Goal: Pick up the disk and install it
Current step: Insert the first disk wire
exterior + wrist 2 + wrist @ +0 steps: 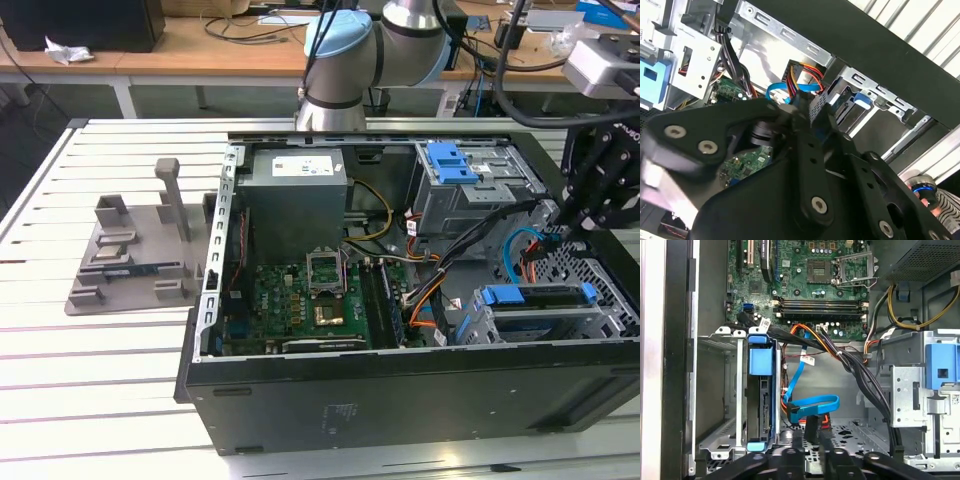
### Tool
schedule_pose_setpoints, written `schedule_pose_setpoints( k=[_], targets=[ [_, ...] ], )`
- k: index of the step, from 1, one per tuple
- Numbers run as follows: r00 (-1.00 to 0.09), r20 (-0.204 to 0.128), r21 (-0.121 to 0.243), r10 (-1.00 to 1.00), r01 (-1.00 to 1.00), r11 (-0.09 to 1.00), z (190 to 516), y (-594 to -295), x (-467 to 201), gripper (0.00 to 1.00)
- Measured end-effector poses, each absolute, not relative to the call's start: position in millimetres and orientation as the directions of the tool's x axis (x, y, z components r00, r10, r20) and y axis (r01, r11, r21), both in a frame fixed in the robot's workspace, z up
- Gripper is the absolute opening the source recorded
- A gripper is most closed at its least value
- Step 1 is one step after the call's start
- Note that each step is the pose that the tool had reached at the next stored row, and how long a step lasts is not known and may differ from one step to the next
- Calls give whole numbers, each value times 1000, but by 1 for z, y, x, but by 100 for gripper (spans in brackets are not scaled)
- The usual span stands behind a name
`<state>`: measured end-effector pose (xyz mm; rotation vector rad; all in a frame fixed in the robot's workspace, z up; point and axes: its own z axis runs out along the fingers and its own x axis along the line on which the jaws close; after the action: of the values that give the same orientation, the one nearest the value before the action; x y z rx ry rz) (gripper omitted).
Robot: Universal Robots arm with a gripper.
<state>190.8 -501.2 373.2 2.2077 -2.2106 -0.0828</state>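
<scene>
The disk (765,407) sits on edge in the metal drive cage (720,390) at the front corner of the open computer case (400,400). In the first wrist view I see it end-on, a dark slab framed by its blue carrier, with one blue tab at each end, and the bay just beside it in the same cage is bare. In the exterior view the same disk (530,296) shows as a blue-edged strip lying in the cage near the exterior view's right, low in the case. My gripper (812,421) hangs over the perforated floor of the case next to that cage, apart from the disk and holding nothing; my jaws look drawn together, tips nearly meeting. A looped blue data cable (812,404) lies just beyond the tips, with orange and black wires running past it toward the motherboard (810,280). In the second wrist view my gripper (797,107) points at that same blue cable and its connector. From the exterior view my gripper (565,222) stands above the case's end at the exterior view's right. Further in are the second drive cage with its blue latch (450,160) and the grey power supply (297,195). The case rests on a white slatted table (100,360), and a grey fixture (140,250) stands well apart on the exterior view's left.
</scene>
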Motion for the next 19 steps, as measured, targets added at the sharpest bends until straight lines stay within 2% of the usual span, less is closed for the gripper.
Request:
schedule_pose_setpoints(
  k=[1, 2, 5, 16, 17, 19],
  targets=[
    [-2, -26, 49, -1000, -999, 1, 373, -501, 191, 36],
    [-2, -26, 49, -1000, -999, 1, 373, -501, 190, 36],
    [-2, 33, 49, -999, -999, 4, 371, -495, 189, 36],
    [-2, 40, 49, -999, -999, 4, 358, -489, 187, 36],
    [-2, 40, 49, -999, -999, 4, 358, -490, 187, 35],
    [-2, 40, 49, -999, -999, 4, 358, -490, 187, 22]
  ],
)
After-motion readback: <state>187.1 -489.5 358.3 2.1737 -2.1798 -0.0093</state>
